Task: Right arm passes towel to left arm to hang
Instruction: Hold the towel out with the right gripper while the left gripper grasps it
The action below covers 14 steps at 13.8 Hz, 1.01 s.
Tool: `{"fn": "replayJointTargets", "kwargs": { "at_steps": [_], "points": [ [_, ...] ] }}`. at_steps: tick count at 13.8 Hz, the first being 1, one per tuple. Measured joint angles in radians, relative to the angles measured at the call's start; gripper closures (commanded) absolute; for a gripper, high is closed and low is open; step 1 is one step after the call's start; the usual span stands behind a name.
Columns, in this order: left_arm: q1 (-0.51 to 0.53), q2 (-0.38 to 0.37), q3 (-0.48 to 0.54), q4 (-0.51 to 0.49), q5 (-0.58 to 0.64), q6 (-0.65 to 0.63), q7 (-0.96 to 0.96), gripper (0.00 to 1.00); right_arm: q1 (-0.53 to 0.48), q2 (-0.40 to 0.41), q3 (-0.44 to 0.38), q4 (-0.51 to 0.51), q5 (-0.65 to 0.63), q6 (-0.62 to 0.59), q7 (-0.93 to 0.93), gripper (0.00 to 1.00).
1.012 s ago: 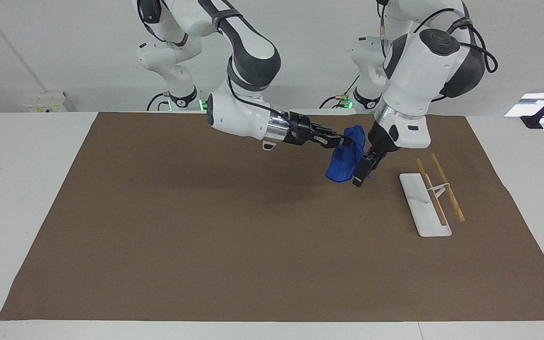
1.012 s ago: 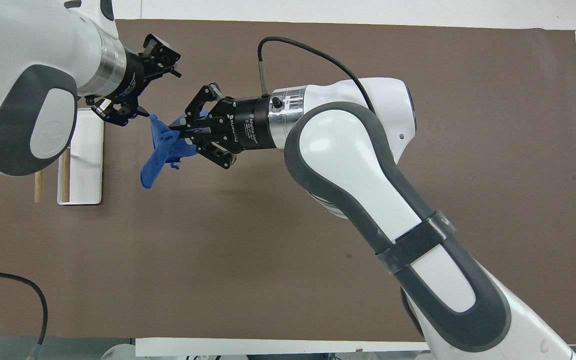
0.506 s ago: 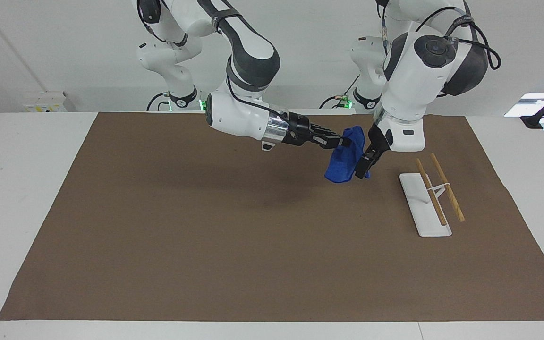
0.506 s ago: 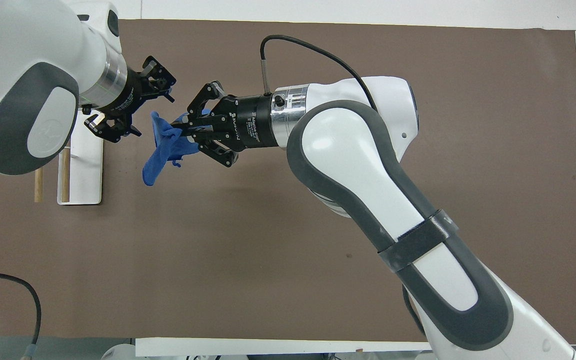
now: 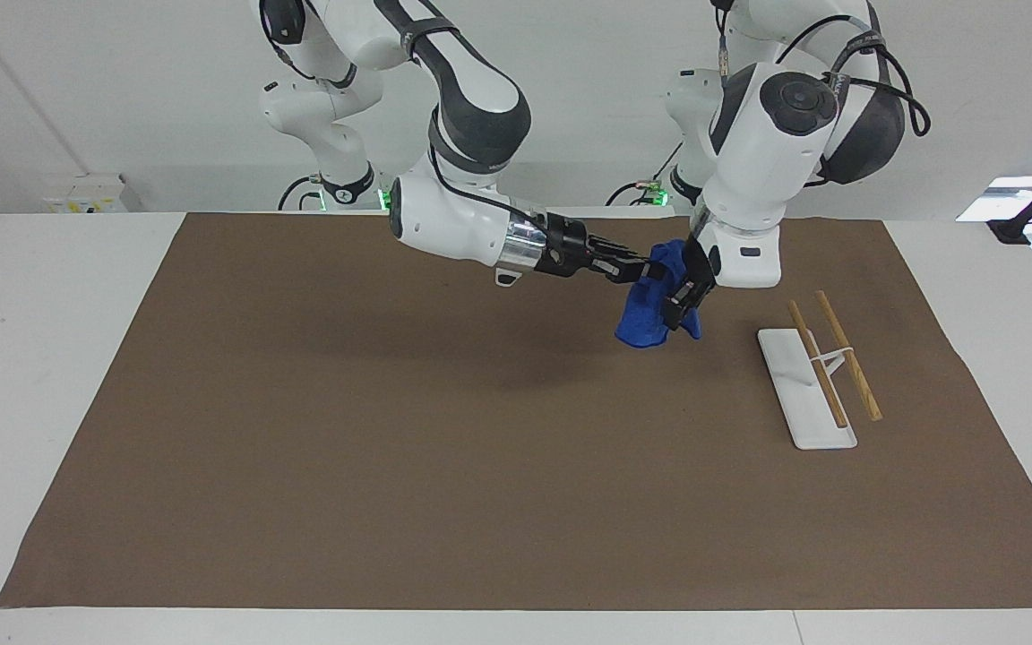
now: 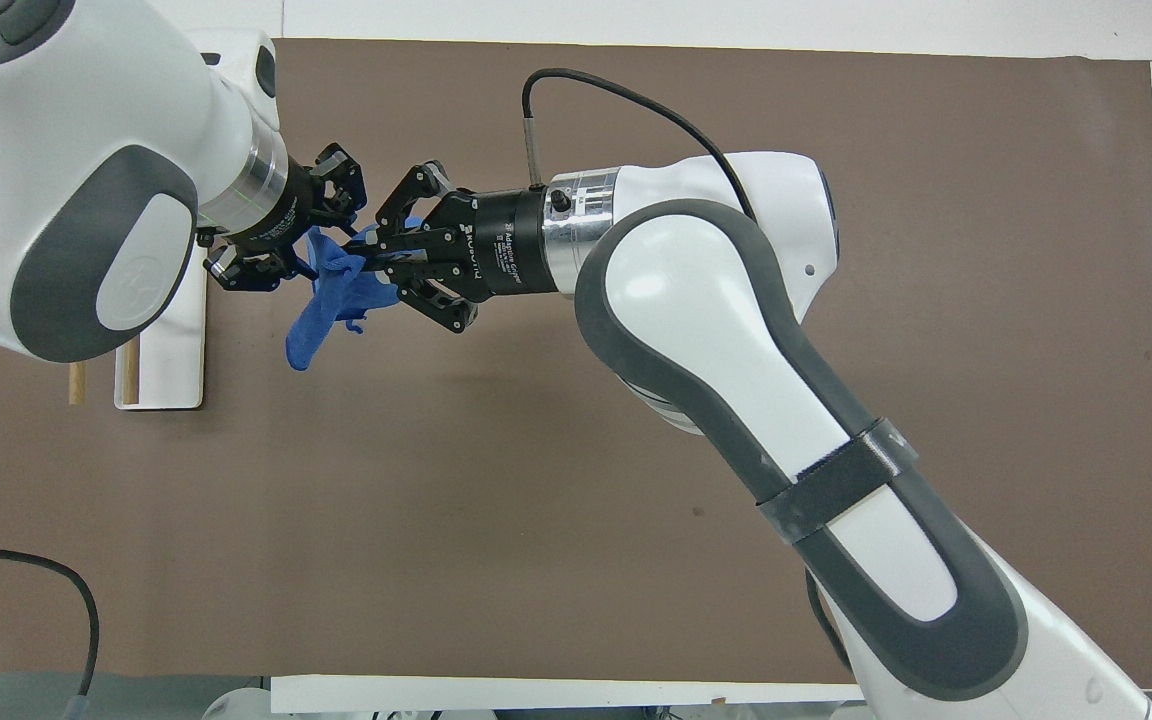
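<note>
Catching you mid-handover: right gripper pinches the small royal-blue microfibre towel; left gripper half-closed around it, so finish clamping before release.

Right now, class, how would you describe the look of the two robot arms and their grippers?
Both the right arm and left arm have glossy white shells, dark grey joint covers, silver wrist rings and black cables. The right gripper and left gripper are black; white lettering marks the right one's body.
</note>
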Motion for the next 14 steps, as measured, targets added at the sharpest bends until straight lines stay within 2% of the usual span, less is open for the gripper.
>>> {"fn": "replayJointTargets", "kwargs": {
  "at_steps": [4, 5, 7, 8, 9, 10, 14],
  "points": [
    [0.0, -0.002, 0.001, -0.003, 0.0, -0.007, 0.001, 0.96, 0.0, 0.0, 0.0, 0.0, 0.0, 0.0, 0.0, 1.0],
    [0.001, -0.002, 0.001, -0.003, 0.0, -0.012, 0.001, 1.0, 0.0, 0.0, 0.0, 0.0, 0.0, 0.0, 0.0, 1.0],
    [0.002, -0.003, 0.003, -0.004, 0.0, -0.016, 0.001, 1.0, 0.0, 0.0, 0.0, 0.0, 0.0, 0.0, 0.0, 0.97],
    [0.003, -0.003, 0.004, -0.004, 0.0, -0.017, 0.001, 1.0, 0.0, 0.0, 0.0, 0.0, 0.0, 0.0, 0.0, 0.87],
    [0.003, -0.004, 0.006, -0.003, 0.0, -0.017, 0.001, 1.0, 0.0, 0.0, 0.0, 0.0, 0.0, 0.0, 0.0, 0.57],
    [0.004, -0.004, 0.008, -0.003, 0.0, -0.017, 0.001, 1.0, 0.0, 0.0, 0.0, 0.0, 0.0, 0.0, 0.0, 0.01],
    [0.006, -0.007, 0.016, 0.009, 0.0, -0.02, 0.001, 1.0, 0.001, 0.0, 0.001, 0.0, -0.061, -0.001, -0.03, 0.0]
  ]
}}
